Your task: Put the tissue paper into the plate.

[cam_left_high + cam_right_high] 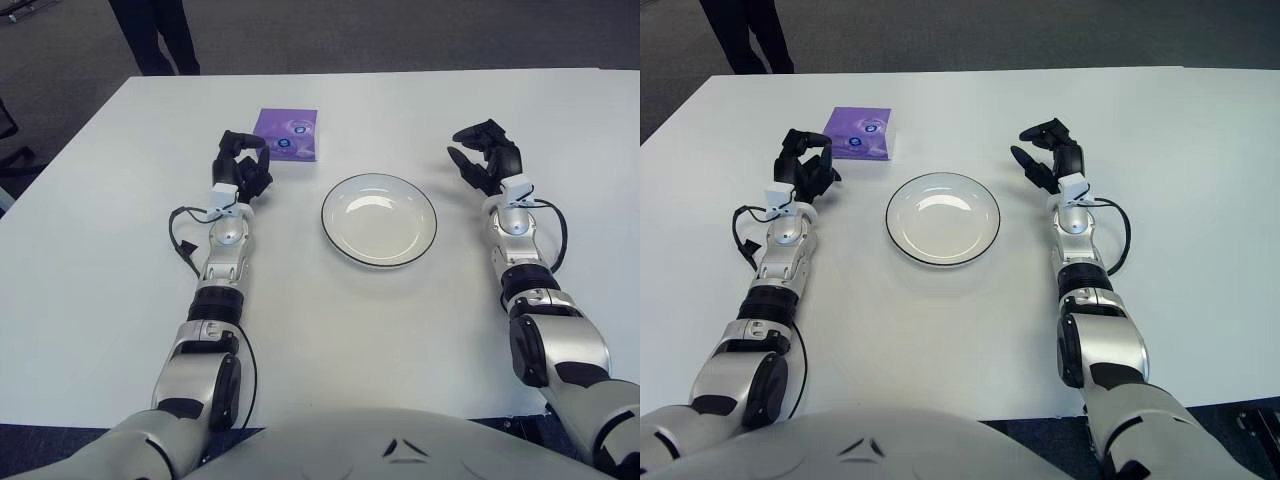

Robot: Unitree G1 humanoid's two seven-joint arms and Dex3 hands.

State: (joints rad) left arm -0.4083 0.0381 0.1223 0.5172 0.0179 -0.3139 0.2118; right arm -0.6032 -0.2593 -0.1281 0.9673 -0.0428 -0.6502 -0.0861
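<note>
- Tissue paper pack point(288, 134): purple, flat on the white worktop point(90, 280), far-left of the plate and apart from it. Nothing grips it.
- Plate point(379, 219): white with a dark rim, empty, near mid-worktop between the two arms. Its spot suits a short carry from the pack, down and to the right.
- Left robot hand point(243, 165): just beside the pack's near-left corner, fingers loosely curled with a gap, holding nothing. Whether a fingertip touches the pack cannot be told. Judged to be the working hand, since the pack lies on its side and within its reach.
- Right robot hand point(484, 155): shows right of the plate, well apart from the pack, fingers spread and empty. Likely kept wide so the plate stays free for the drop.
- Task stage, as a judgement: pickup not yet made; the pack is not in the plate.
- Next move likely needs the left fingers over the pack's edges; a thin flat pack may slide on the smooth worktop rather than lift.
- A person's dark legs point(154, 35) stand beyond the far edge, not involved.
</note>
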